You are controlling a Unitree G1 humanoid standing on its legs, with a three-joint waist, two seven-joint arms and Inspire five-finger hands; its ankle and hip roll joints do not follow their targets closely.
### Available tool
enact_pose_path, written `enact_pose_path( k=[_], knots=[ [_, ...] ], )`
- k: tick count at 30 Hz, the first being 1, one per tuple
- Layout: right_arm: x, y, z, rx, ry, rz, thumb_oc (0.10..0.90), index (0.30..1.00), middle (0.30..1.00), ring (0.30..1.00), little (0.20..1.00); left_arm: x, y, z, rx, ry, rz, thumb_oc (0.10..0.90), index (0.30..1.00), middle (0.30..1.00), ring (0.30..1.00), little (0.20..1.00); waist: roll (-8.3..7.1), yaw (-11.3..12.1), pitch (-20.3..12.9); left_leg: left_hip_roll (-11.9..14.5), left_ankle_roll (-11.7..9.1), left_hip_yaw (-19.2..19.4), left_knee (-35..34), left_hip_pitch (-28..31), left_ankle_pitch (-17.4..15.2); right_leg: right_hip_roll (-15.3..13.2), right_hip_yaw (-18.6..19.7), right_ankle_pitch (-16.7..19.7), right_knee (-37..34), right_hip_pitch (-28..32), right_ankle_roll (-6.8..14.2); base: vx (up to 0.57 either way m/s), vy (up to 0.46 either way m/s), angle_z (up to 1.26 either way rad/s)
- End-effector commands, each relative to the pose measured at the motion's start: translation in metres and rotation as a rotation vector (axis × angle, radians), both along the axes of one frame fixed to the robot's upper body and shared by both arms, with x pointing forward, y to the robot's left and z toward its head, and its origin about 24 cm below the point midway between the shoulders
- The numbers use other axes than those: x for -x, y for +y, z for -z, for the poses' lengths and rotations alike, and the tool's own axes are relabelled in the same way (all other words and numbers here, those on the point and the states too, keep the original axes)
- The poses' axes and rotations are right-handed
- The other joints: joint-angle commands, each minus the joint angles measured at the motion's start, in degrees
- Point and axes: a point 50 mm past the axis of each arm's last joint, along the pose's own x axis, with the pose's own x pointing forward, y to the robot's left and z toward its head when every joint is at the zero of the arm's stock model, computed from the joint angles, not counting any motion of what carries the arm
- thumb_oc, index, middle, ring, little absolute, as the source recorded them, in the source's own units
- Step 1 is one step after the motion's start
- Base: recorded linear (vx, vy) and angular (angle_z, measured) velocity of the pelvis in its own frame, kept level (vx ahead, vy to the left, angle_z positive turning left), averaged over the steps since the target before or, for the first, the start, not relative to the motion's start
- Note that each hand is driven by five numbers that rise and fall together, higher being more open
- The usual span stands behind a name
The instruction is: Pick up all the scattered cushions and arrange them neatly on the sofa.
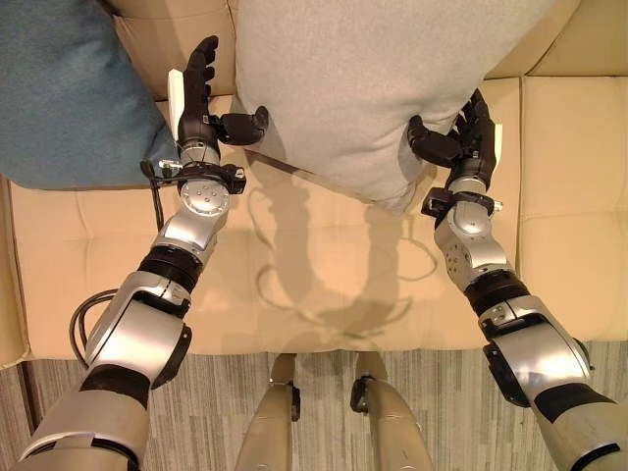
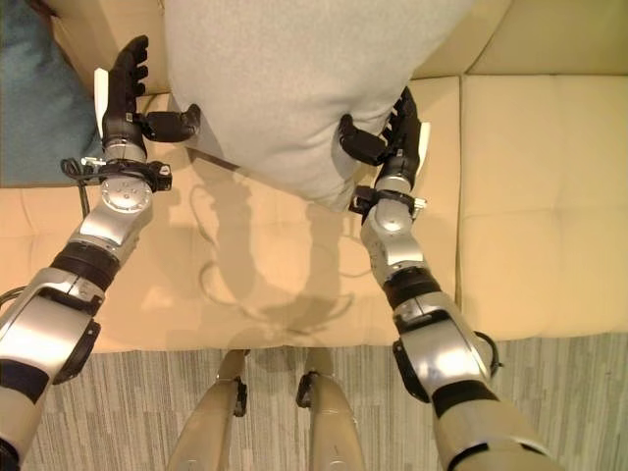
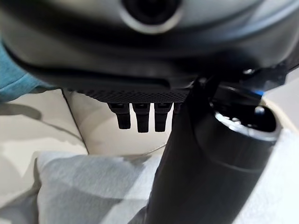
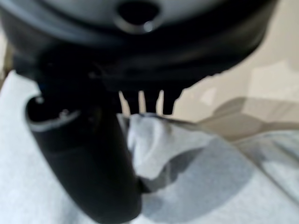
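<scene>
The grey cushion point(image 1: 363, 88) stands tilted on the sofa point(image 1: 324, 285), its upper part against the backrest and its lower corner hanging toward the seat, roughly at the sofa's middle. The right robot hand point(image 1: 463, 137) is at the cushion's lower right edge: its thumb presses into the grey cloth from the front while its fingers point(image 1: 481, 113) reach up behind the edge, but it does not yet pinch a fold of the cushion; in the right wrist view a bunched ridge of grey fabric point(image 4: 149, 140) sits between the thumb and the row of fingers. The left robot hand point(image 1: 201, 98) is at the cushion's left edge, fingers straight and pointing toward the backrest, thumb point(image 1: 245, 126) stretched sideways with its tip touching or just beside the grey cloth; it is spread wide and holds nothing. In the left wrist view the straight fingers point(image 3: 140, 119) hang over the cream sofa with the grey cushion just below them. A blue cushion point(image 1: 69, 93) lies on the sofa to the left of the grey cushion, leaning on the backrest, just beside the left robot hand on its outer side. Before the sofa's front edge runs a grey striped floor point(image 1: 245, 412).
</scene>
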Motion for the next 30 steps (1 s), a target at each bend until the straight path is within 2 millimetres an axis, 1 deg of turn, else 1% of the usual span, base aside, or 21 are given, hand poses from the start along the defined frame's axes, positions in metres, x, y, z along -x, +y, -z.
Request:
enact_pose_path(
  k=[1, 3, 6, 7, 8, 9, 11, 14, 17, 18, 19, 21, 23, 24, 25, 26, 28, 30],
  knots=[
    [0.005, 0.051, -0.011, -0.008, -0.114, -0.203, 0.8, 0.9, 0.9, 0.9, 0.9, -0.001, -0.004, -0.013, -0.009, -0.064, 0.06, 0.8, 0.9, 0.9, 0.9, 0.9, -1.18, 0.0, -7.6, -2.9, -1.5, 2.1, -0.8, -1.0, -2.8, -0.9, 4.1, -3.4, 0.9, -1.6, 7.9, 0.01, 0.023, -0.03],
    [0.006, 0.063, -0.011, -0.017, -0.119, -0.243, 0.8, 0.9, 0.9, 0.9, 0.9, -0.003, -0.012, -0.008, 0.032, -0.041, 0.098, 0.8, 0.9, 0.9, 0.9, 0.9, -1.24, -0.3, -7.7, -2.9, -1.4, 2.1, -0.8, -1.5, -2.8, -0.9, 4.2, -3.3, 0.9, -2.2, 7.9, 0.01, 0.012, -0.05],
    [0.009, 0.076, -0.01, -0.03, -0.126, -0.29, 0.8, 0.9, 0.9, 0.9, 0.9, -0.002, -0.03, -0.001, 0.093, -0.033, 0.174, 0.8, 0.9, 0.9, 0.9, 0.9, -1.22, -0.5, -7.7, -3.0, -1.5, 1.9, -0.8, -1.8, -2.8, -0.8, 4.2, -3.3, 0.8, -2.4, 7.8, 0.01, 0.002, -0.01],
    [0.01, 0.079, -0.009, -0.033, -0.129, -0.305, 0.761, 0.841, 0.841, 0.841, 0.841, -0.001, -0.038, 0.004, 0.11, -0.028, 0.203, 0.681, 0.721, 0.721, 0.721, 0.721, -1.19, -0.5, -7.7, -3.0, -1.5, 1.9, -0.8, -1.8, -2.7, -0.9, 4.1, -3.4, 0.8, -2.4, 7.8, 0.0, 0.0, 0.0],
    [0.012, 0.082, -0.008, -0.033, -0.131, -0.32, 0.529, 0.493, 0.493, 0.493, 0.493, 0.0, -0.044, 0.009, 0.124, -0.022, 0.232, 0.496, 0.444, 0.444, 0.444, 0.444, -1.22, -0.5, -7.7, -3.0, -1.5, 1.9, -0.8, -1.7, -2.8, -0.8, 4.1, -3.4, 0.8, -2.5, 7.8, 0.0, 0.0, 0.0],
    [0.013, 0.084, -0.006, -0.031, -0.133, -0.333, 0.4, 0.3, 0.3, 0.3, 0.3, 0.001, -0.049, 0.013, 0.134, -0.02, 0.253, 0.4, 0.3, 0.3, 0.3, 0.3, -1.26, -0.5, -7.8, -3.1, -1.5, 1.9, -0.8, -1.7, -2.8, -0.9, 4.2, -3.4, 0.8, -2.4, 7.7, 0.0, 0.0, 0.0],
    [0.018, 0.088, -0.002, -0.033, -0.146, -0.365, 0.4, 0.3, 0.3, 0.3, 0.3, 0.005, -0.056, 0.021, 0.16, -0.012, 0.296, 0.4, 0.3, 0.3, 0.3, 0.3, -1.38, -0.6, -8.0, -3.2, -1.5, 2.0, -0.8, -1.2, -3.0, -0.8, 4.1, -3.5, 0.8, -2.1, 7.7, 0.0, 0.0, 0.0],
    [0.025, 0.085, 0.004, -0.038, -0.165, -0.383, 0.4, 0.3, 0.3, 0.3, 0.3, 0.011, -0.054, 0.026, 0.197, -0.033, 0.314, 0.4, 0.3, 0.3, 0.3, 0.3, -1.31, -0.5, -8.5, -3.2, -1.6, 1.9, -0.8, -0.5, -3.3, -0.9, 4.1, -3.6, 0.6, -1.4, 7.6, 0.0, -0.011, 0.0],
    [0.032, 0.075, 0.012, -0.021, -0.175, -0.369, 0.4, 0.3, 0.3, 0.3, 0.3, 0.02, -0.053, 0.034, 0.249, -0.06, 0.334, 0.4, 0.3, 0.3, 0.3, 0.3, -1.26, -0.4, -8.8, -3.3, -1.6, 2.1, -0.8, 0.8, -3.7, -1.0, 3.9, -3.9, 0.4, 0.1, 7.6, 0.0, -0.01, 0.0],
    [0.032, 0.075, 0.012, -0.021, -0.175, -0.369, 0.4, 0.3, 0.3, 0.3, 0.3, 0.02, -0.053, 0.034, 0.249, -0.06, 0.334, 0.4, 0.3, 0.3, 0.3, 0.3, -1.25, -0.4, -8.8, -3.3, -1.6, 2.1, -0.8, 0.8, -3.7, -1.0, 3.9, -3.9, 0.4, 0.1, 7.6, 0.0, -0.033, 0.01],
    [0.036, 0.069, 0.019, 0.007, -0.167, -0.349, 0.4, 0.3, 0.3, 0.3, 0.3, 0.026, -0.055, 0.043, 0.276, -0.057, 0.344, 0.4, 0.3, 0.3, 0.3, 0.3, -1.24, -0.4, -9.2, -3.3, -1.6, 2.2, -0.8, 1.7, -3.9, -1.0, 3.7, -4.0, 0.3, 1.2, 7.5, 0.0, 0.0, 0.0],
    [0.041, 0.064, 0.03, 0.031, -0.149, -0.335, 0.4, 0.3, 0.3, 0.3, 0.3, 0.033, -0.056, 0.049, 0.305, -0.07, 0.356, 0.4, 0.3, 0.3, 0.3, 0.3, -1.19, -0.3, -9.4, -3.3, -1.6, 2.2, -0.8, 2.9, -4.2, -1.0, 3.7, -4.3, 0.2, 2.5, 7.4, 0.0, -0.015, 0.01],
    [0.05, 0.056, 0.047, 0.025, -0.119, -0.315, 0.4, 0.3, 0.3, 0.3, 0.3, 0.043, -0.058, 0.063, 0.335, -0.058, 0.368, 0.4, 0.3, 0.3, 0.3, 0.3, -1.19, -0.3, -9.8, -3.2, -1.4, 2.3, -0.8, 4.7, -4.8, -1.1, 3.5, -4.7, 0.2, 4.4, 7.4, 0.0, -0.004, 0.02],
    [0.05, 0.056, 0.047, 0.025, -0.118, -0.315, 0.4, 0.3, 0.3, 0.3, 0.3, 0.043, -0.058, 0.063, 0.334, -0.058, 0.367, 0.4, 0.3, 0.3, 0.3, 0.3, -1.22, -0.3, -9.8, -3.3, -1.4, 2.3, -0.8, 4.5, -4.6, -1.2, 3.5, -4.6, 0.2, 4.3, 7.4, 0.06, -0.019, 0.03],
    [0.068, 0.047, 0.079, 0.011, -0.051, -0.302, 0.4, 0.3, 0.3, 0.3, 0.3, 0.061, -0.06, 0.09, 0.372, -0.014, 0.392, 0.4, 0.3, 0.3, 0.3, 0.3, -1.31, -0.3, -10.4, -2.9, -1.0, 2.7, -0.8, 8.2, -5.9, -1.3, 3.4, -5.5, 0.2, 8.3, 7.3, 0.06, -0.023, 0.04],
    [0.074, 0.041, 0.087, 0.004, -0.036, -0.289, 0.4, 0.3, 0.3, 0.3, 0.3, 0.068, -0.059, 0.098, 0.388, -0.001, 0.394, 0.4, 0.3, 0.3, 0.3, 0.3, -1.36, -0.3, -10.5, -2.8, -0.9, 3.0, -0.8, 9.6, -6.2, -1.3, 3.4, -5.8, 0.2, 9.7, 7.3, 0.08, -0.028, 0.0],
    [0.087, 0.031, 0.103, 0.007, 0.002, -0.268, 0.4, 0.3, 0.3, 0.3, 0.3, 0.082, -0.055, 0.121, 0.423, 0.06, 0.391, 0.4, 0.3, 0.3, 0.3, 0.3, -1.43, -0.4, -10.9, -2.6, -0.4, 3.4, -0.8, 12.7, -7.1, -1.3, 3.6, -6.5, 0.2, 12.8, 7.4, 0.06, 0.001, -0.02],
    [0.099, 0.019, 0.12, 0.024, 0.059, -0.24, 0.4, 0.3, 0.3, 0.3, 0.3, 0.098, -0.045, 0.146, 0.44, 0.132, 0.369, 0.4, 0.3, 0.3, 0.3, 0.3, -1.7, -0.4, -11.3, -2.4, 0.2, 3.7, -0.8, 15.8, -7.6, -1.3, 3.7, -7.1, 0.2, 16.0, 7.4, 0.08, -0.014, -0.1]
  ],
)
